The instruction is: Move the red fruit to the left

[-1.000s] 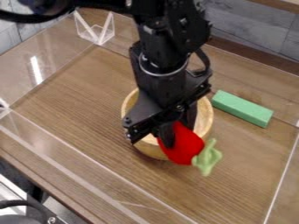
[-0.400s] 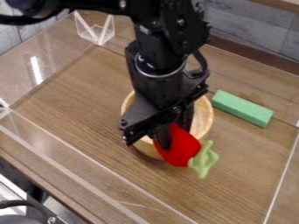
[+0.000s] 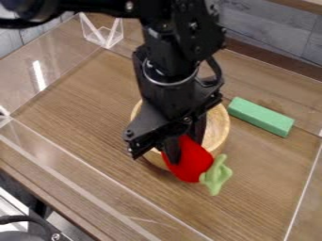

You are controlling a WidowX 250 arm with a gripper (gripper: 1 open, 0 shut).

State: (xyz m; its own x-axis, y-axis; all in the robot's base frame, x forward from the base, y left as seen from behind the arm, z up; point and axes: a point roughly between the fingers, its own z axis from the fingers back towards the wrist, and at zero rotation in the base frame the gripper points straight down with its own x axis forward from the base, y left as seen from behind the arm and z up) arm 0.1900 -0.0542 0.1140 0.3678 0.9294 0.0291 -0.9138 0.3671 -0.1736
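The red fruit is a bright-red strawberry-like toy with a light green leafy stem sticking out to its right. It hangs just above the tabletop at the front edge of the wooden bowl. My gripper points straight down and is shut on the red fruit, its black fingers clamping the fruit's upper part. The arm's black body hides most of the bowl.
A flat green rectangular block lies to the right of the bowl. Clear plastic walls ring the wooden table, with a low front wall nearby. Bare wood shows on the left.
The gripper and the red fruit have drifted slightly to the left and down in the picture; the grip is unchanged.
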